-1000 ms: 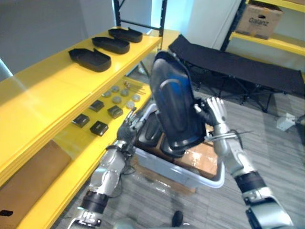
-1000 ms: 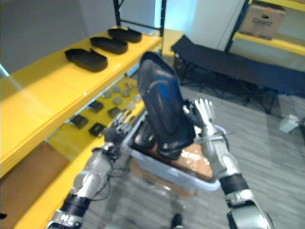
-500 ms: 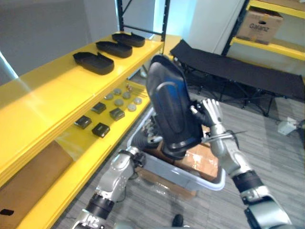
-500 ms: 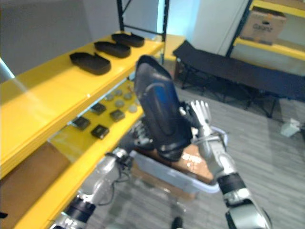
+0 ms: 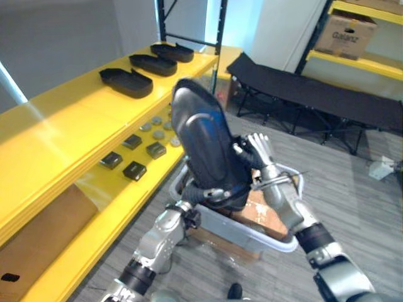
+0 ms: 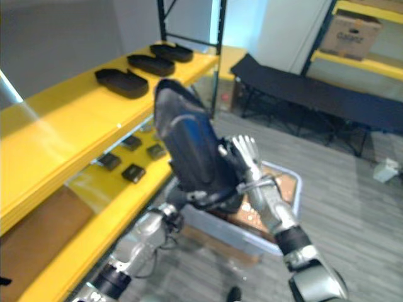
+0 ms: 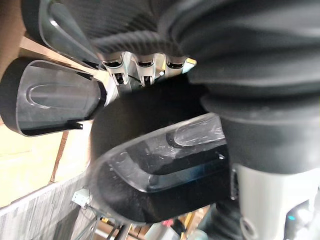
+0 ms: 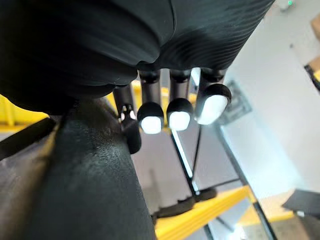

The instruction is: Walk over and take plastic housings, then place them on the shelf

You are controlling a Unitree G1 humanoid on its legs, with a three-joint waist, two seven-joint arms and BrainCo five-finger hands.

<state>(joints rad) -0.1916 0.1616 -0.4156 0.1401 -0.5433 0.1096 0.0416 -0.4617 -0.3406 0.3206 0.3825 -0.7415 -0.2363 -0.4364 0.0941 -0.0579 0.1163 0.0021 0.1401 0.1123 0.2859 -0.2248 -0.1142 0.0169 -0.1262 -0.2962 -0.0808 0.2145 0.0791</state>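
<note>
I hold a large black plastic housing upright above the grey bin. My right hand grips its right edge. My left hand is at the housing's lower end, fingers open; in the left wrist view the fingers reach under the housing. More black housings lie in the bin. The yellow shelf stands to my left, with three housings in a row on its top board.
Small dark and round parts lie on the lower shelf board, a cardboard sheet below. A black folding cot stands behind the bin. A cardboard box sits on a far rack.
The housing has moved left toward the shelf. My left hand came from beside the shelf edge to under the housing's lower end. The right hand followed.
</note>
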